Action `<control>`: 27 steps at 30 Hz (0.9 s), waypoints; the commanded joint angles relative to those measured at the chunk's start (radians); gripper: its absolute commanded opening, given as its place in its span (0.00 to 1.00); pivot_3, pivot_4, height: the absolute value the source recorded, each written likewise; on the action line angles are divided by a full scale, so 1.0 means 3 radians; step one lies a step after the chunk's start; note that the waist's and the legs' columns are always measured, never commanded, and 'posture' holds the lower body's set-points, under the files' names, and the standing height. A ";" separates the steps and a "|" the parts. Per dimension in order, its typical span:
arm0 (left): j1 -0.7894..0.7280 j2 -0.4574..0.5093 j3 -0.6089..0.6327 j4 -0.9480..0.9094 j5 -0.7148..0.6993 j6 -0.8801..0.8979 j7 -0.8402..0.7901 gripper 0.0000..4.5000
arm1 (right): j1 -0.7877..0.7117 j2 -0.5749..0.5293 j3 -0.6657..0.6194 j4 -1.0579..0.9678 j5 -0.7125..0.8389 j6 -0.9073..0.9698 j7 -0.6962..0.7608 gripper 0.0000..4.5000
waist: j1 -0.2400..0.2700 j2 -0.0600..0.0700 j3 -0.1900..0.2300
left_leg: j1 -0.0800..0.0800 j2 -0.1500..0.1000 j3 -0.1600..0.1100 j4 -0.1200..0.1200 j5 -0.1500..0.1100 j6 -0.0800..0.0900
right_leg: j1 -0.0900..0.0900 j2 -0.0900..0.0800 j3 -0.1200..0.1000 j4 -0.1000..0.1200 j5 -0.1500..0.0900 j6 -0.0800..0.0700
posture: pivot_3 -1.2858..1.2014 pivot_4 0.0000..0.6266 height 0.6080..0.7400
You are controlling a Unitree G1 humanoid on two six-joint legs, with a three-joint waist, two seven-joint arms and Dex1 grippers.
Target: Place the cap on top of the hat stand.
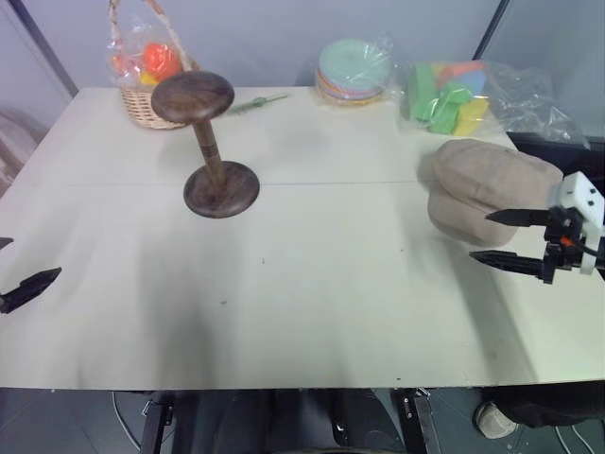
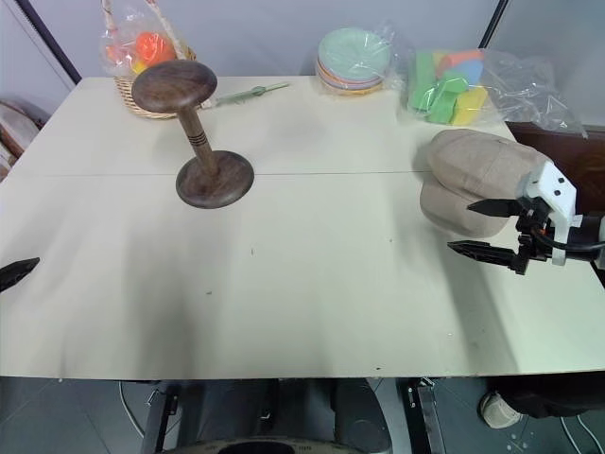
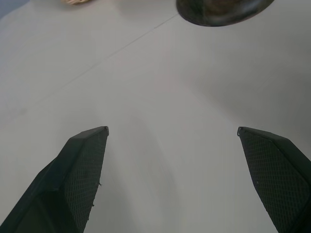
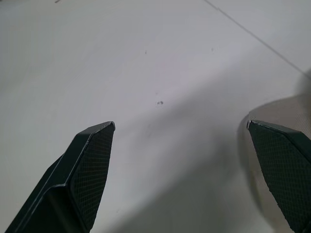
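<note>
Right gripper (image 1: 493,236) hovers over the right side of the table (image 1: 312,312), fingers spread wide, nothing between them. The cap (image 1: 487,187) lies on the table just beyond and beside this gripper; the upper fingertip overlaps the cap's near edge in the head views, but contact cannot be told. In the right wrist view a bit of tan fabric (image 4: 291,109) shows just past one fingertip, the rest bare tabletop.

Left gripper (image 3: 172,130) sits at the table's left edge, fingers spread wide and empty. One black finger (image 1: 30,287) shows low at the left in the head view.

The hat stand (image 1: 206,142) stands upright well ahead of the left gripper and far across the table from the right one, its top disc bare. Its round base (image 3: 221,9) shows ahead of the left fingers.

Behind the stand, farther from both grippers: a wicker basket (image 1: 151,104). Along the far edge, a stack of plates (image 1: 352,71) in plastic and a bag of coloured blocks (image 1: 454,95), beyond the cap.
</note>
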 commanded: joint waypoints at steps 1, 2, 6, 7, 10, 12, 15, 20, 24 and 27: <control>-0.0136 0.0078 -0.0004 -0.0009 -0.0046 0.0012 0.0022 0.99 | 0.0069 0.0017 -0.0230 -0.0106 -0.0006 -0.0044 -0.0120 1.00 | 0.0006 -0.0001 0.0000 | 0.0000 0.0000 0.0000 0.0001 0.0000 0.0000 | 0.0000 0.0001 0.0000 0.0001 0.0000 0.0000 | 0.52 0.24 1.00; -0.0180 0.0086 -0.0030 -0.0002 -0.0054 0.0021 0.0023 0.99 | 0.0131 0.0031 -0.0273 -0.0128 -0.0012 -0.0045 -0.0153 1.00 | 0.0010 -0.0001 0.0000 | 0.0000 0.0000 -0.0001 0.0002 0.0000 0.0000 | 0.0001 0.0001 -0.0001 0.0001 0.0000 0.0000 | 0.52 0.24 1.00; -0.0332 0.0136 -0.0168 0.0035 -0.0039 0.0029 0.0007 0.99 | 0.0439 0.0092 -0.0454 -0.0280 -0.0037 -0.0083 -0.0236 1.00 | 0.0009 -0.0002 -0.0001 | 0.0000 -0.0001 -0.0001 0.0003 0.0000 0.0000 | 0.0003 0.0003 -0.0001 0.0002 0.0001 0.0002 | 0.52 0.24 1.00; -0.0397 0.0159 -0.0229 0.0047 -0.0054 0.0038 -0.0003 0.99 | 0.0486 0.0108 -0.0495 -0.0320 -0.0060 -0.0089 -0.0293 1.00 | 0.0009 -0.0002 -0.0001 | 0.0000 -0.0001 0.0000 0.0003 0.0000 0.0000 | 0.0003 0.0003 0.0000 0.0002 0.0001 0.0002 | 0.52 0.24 1.00; -0.0599 0.0204 -0.0411 -0.0054 -0.0203 0.0185 -0.0055 0.99 | 0.0561 0.0071 -0.0488 -0.0430 -0.0238 -0.0155 -0.0470 1.00 | 0.0004 -0.0002 -0.0001 | 0.0003 -0.0001 -0.0001 0.0005 0.0000 0.0000 | 0.0004 0.0004 0.0000 0.0005 0.0001 0.0002 | 0.52 0.24 1.00; -0.0747 0.0222 -0.0544 -0.0240 -0.0448 0.0398 -0.0150 0.99 | 0.0587 0.0002 -0.0426 -0.0595 -0.0424 -0.0140 -0.0629 1.00 | 0.0001 -0.0001 -0.0001 | 0.0003 -0.0001 -0.0001 0.0006 0.0000 0.0000 | 0.0005 0.0005 -0.0001 0.0007 0.0001 0.0002 | 0.52 0.24 1.00; -0.0968 0.0278 -0.0859 -0.0715 -0.1032 0.0866 -0.0350 0.99 | 0.0669 -0.0080 -0.0191 -0.1163 -0.0877 0.0076 -0.1059 1.00 | 0.0001 -0.0001 -0.0002 | 0.0003 -0.0001 -0.0001 0.0008 0.0000 0.0000 | 0.0004 0.0005 0.0000 0.0010 0.0002 0.0004 | 0.52 0.24 1.00; -0.1447 0.0373 -0.1463 -0.1159 -0.1611 0.1225 -0.0572 0.99 | 0.0566 0.0179 0.0611 -0.1800 -0.1774 0.0364 -0.1973 1.00 | -0.0006 -0.0002 -0.0002 | 0.0002 0.0000 -0.0003 0.0008 0.0001 -0.0001 | 0.0002 0.0007 0.0000 0.0012 0.0002 0.0005 | 0.52 0.24 1.00; -0.2003 0.0306 -0.1948 -0.1090 -0.1677 0.1302 -0.0582 0.99 | 0.0278 0.0608 0.1268 -0.1794 -0.2504 0.0588 -0.2573 1.00 | -0.0006 -0.0002 -0.0003 | 0.0001 -0.0008 -0.0003 0.0011 0.0002 -0.0002 | 0.0000 0.0008 0.0001 0.0017 0.0002 0.0004 | 0.52 0.24 1.00; -0.2357 0.0216 -0.2217 -0.0973 -0.1616 0.1280 -0.0601 0.99 | 0.0098 0.0868 0.1623 -0.1473 -0.3002 0.0615 -0.2954 1.00 | -0.0004 -0.0003 -0.0003 | 0.0002 -0.0013 -0.0003 0.0012 0.0002 -0.0002 | -0.0001 0.0008 0.0001 0.0022 0.0003 0.0006 | 0.52 0.24 1.00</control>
